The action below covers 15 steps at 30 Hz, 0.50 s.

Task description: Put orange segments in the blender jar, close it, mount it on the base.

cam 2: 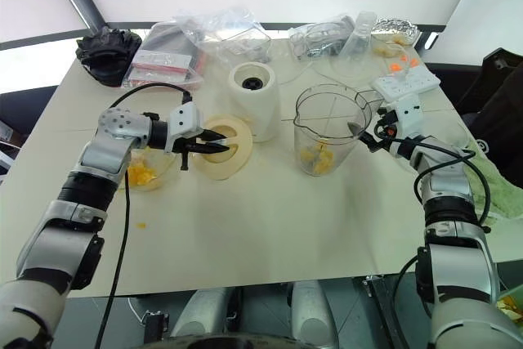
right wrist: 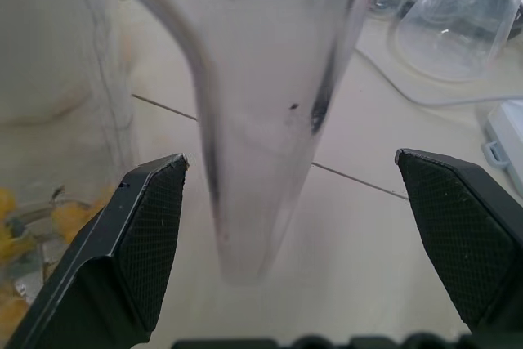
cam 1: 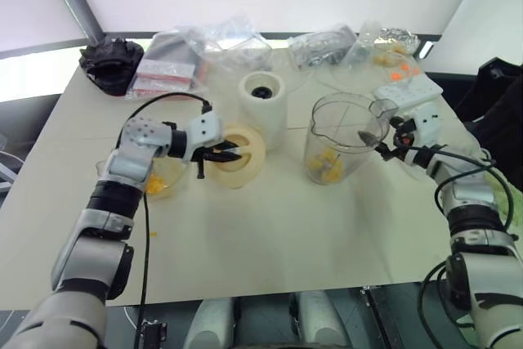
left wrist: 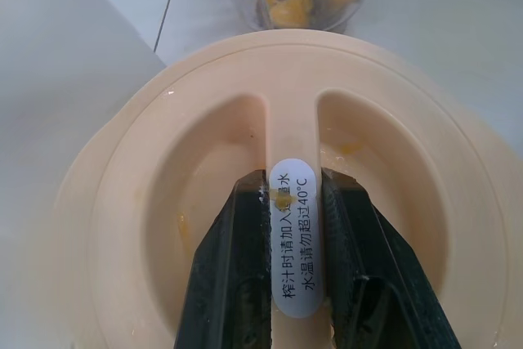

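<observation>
Clear jar [cam 1: 337, 138] upright right of centre, lidless, handle to the right; orange segments [cam 1: 325, 166] heaped at its bottom. White base [cam 1: 262, 109] upright just left, dark socket on top.

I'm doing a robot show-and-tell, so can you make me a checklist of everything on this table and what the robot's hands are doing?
Surface: pale cream table top, a small fruit crumb near its left edge.
Job's things: yellow-orange orange segments lie inside the tall clear plastic blender jar, which has no lid on; white rounded base stands behind, unmounted.
Clutter: clear plastic bags, black crumpled thing, shallow glass bowl with fruit.
Grippers: left end effector shut on the grip bar of the flat round cream lid; right end effector open, either side of the jar's handle.
Cables: white power strip; black cable along left arm.
Surroundings: white blinds behind.
</observation>
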Motion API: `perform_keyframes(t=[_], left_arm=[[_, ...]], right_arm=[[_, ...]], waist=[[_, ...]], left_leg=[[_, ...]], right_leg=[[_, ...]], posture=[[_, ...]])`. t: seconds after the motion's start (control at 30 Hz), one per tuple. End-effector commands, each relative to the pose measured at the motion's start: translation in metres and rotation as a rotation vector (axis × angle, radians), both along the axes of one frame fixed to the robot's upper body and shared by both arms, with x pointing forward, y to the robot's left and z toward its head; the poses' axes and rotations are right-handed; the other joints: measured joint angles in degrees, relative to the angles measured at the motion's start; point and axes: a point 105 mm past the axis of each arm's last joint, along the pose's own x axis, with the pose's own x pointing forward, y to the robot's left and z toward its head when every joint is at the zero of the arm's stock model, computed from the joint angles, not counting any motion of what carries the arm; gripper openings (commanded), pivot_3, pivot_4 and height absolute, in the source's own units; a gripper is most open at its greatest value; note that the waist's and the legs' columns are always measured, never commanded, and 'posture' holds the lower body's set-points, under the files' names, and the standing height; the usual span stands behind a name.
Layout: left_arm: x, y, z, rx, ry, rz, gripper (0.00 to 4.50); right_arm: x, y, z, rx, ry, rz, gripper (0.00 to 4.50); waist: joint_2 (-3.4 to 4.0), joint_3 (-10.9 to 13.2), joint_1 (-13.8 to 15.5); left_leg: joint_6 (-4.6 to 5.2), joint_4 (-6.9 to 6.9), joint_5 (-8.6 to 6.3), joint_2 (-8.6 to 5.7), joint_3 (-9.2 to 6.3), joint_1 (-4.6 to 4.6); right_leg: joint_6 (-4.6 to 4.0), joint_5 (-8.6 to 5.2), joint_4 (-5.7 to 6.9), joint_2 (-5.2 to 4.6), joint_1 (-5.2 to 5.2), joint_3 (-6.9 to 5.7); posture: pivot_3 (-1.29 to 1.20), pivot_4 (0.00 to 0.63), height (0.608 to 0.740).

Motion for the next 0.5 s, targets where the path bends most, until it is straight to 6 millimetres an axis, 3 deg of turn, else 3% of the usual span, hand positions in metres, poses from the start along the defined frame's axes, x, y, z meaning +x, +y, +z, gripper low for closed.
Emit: perform_keyframes(t=[0.03,0.13,0.17,0.2,0.33,0.37,0.43,0.5], left_arm=[[-0.002,0.004,0.018,-0.040,-0.061,0.023,0.27],[-0.003,0.008,0.018,-0.039,-0.063,0.035,0.27],[-0.004,0.008,0.019,-0.039,-0.064,0.040,0.27],[-0.004,0.008,0.019,-0.040,-0.066,0.043,0.27],[-0.004,0.009,0.024,-0.060,-0.063,0.053,0.27],[-0.004,0.008,0.028,-0.082,-0.054,0.055,0.27],[-0.004,0.006,0.038,-0.128,-0.039,0.057,0.27],[-0.001,0.008,0.067,-0.182,-0.046,0.047,0.27]], right_arm=[[0.008,0.004,0.012,0.007,-0.043,0.006,4.28],[0.012,0.007,0.013,0.019,-0.048,0.000,4.28],[0.013,0.008,0.012,0.025,-0.049,0.000,3.75],[0.014,0.009,0.012,0.032,-0.050,0.002,3.51],[0.015,0.013,0.012,0.066,-0.054,0.006,1.38],[0.014,0.014,0.011,0.080,-0.042,0.011,1.02],[0.013,0.019,0.012,0.131,-0.041,0.024,1.02],[0.006,0.039,0.020,0.197,-0.088,0.073,1.02]], waist=[[0.00,0.0,-0.1],[0.01,0.0,0.0],[0.01,0.0,0.0],[0.01,0.0,0.0],[0.02,0.0,0.0],[0.02,0.0,0.0],[0.02,0.0,0.0],[0.00,0.0,0.1]], left_leg=[[0.00,0.00,0.00,0.00,0.00,0.01],[-0.02,-0.01,0.01,0.00,-0.02,0.02],[-0.03,-0.01,0.02,0.00,-0.02,0.02],[-0.03,-0.01,0.02,0.00,-0.02,0.02],[-0.06,-0.01,0.03,0.00,-0.02,0.03],[-0.07,-0.01,0.04,0.00,-0.02,0.03],[-0.11,0.00,0.06,-0.01,-0.03,0.05],[-0.11,0.00,0.07,0.00,-0.06,0.05]], right_leg=[[0.00,0.00,0.00,0.00,0.00,0.01],[0.00,0.00,0.02,0.00,0.00,0.02],[0.00,0.00,0.03,0.00,-0.01,0.02],[0.00,0.00,0.03,0.00,-0.01,0.03],[-0.01,0.00,0.06,0.00,-0.01,0.03],[-0.01,0.00,0.07,-0.01,-0.01,0.03],[-0.01,0.00,0.11,-0.01,-0.01,0.04],[-0.01,0.00,0.13,-0.01,-0.02,0.04]], posture=[[0.00,0.150,0.740],[0.00,0.150,0.740],[0.00,0.150,0.740],[0.00,0.150,0.740],[0.00,0.150,0.740],[0.00,0.150,0.740],[0.00,0.150,0.740],[0.00,0.150,0.740]])
